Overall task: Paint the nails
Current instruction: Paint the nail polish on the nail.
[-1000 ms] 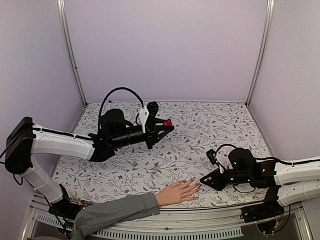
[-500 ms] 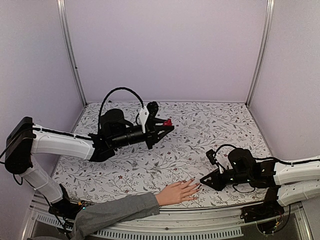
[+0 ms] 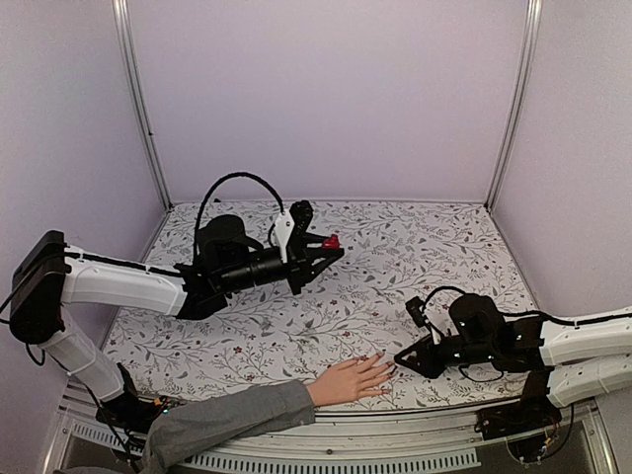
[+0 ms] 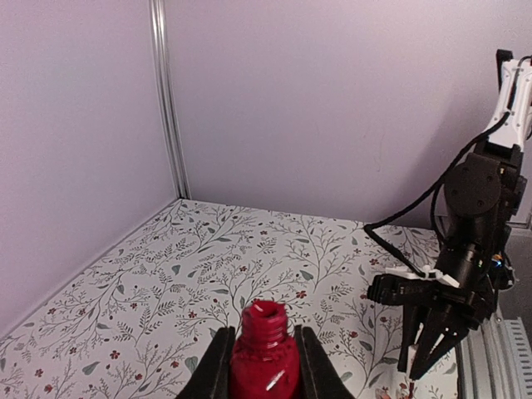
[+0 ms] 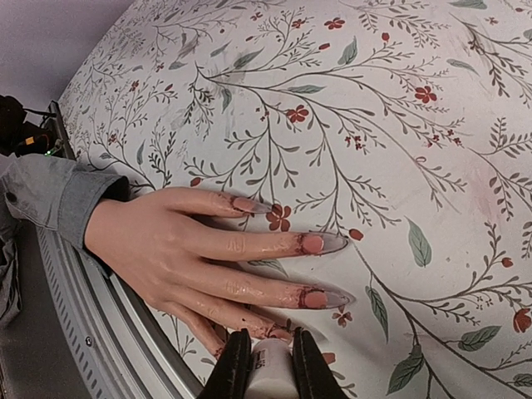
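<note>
A pale hand (image 3: 348, 381) with a grey sleeve (image 3: 227, 419) lies flat at the table's near edge. In the right wrist view the hand (image 5: 166, 241) shows long nails smeared with red on the index (image 5: 248, 204), middle (image 5: 312, 243) and ring (image 5: 315, 298) fingers. My right gripper (image 5: 269, 342) is shut on a white brush cap (image 5: 271, 374), just above the ring finger; the brush tip is hidden. In the top view this gripper (image 3: 401, 355) is at the fingertips. My left gripper (image 4: 265, 334) is shut on an open red polish bottle (image 4: 264, 366), held above the table (image 3: 331, 243).
The floral table (image 3: 425, 257) is enclosed by lilac walls with metal corner posts (image 3: 139, 99). A metal rail (image 5: 91, 332) runs along the near edge beside the hand. The right arm (image 4: 465, 249) shows in the left wrist view.
My right gripper has stayed in place, close to the fingertips. The left arm and the bottle have not moved.
</note>
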Controlling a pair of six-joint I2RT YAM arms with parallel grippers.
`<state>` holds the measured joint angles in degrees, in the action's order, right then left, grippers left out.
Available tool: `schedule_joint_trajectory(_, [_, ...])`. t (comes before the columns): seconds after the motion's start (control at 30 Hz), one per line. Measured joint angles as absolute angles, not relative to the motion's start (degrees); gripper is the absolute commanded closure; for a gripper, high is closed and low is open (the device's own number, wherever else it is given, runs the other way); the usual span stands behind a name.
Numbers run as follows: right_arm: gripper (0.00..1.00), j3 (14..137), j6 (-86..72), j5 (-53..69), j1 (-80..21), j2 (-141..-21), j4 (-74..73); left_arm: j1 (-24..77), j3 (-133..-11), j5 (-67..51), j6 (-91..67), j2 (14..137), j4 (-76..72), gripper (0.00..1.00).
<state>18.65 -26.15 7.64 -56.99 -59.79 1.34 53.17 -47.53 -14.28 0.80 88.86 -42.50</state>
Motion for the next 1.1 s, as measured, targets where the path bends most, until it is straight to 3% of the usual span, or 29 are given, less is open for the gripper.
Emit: schedule_joint_trajectory(1.1, [1.00,18.7,-26.4,6.7,-57.4,-61.3,1.3,53.2,-47.5,-14.3,0.8,88.9,-42.5,1.00])
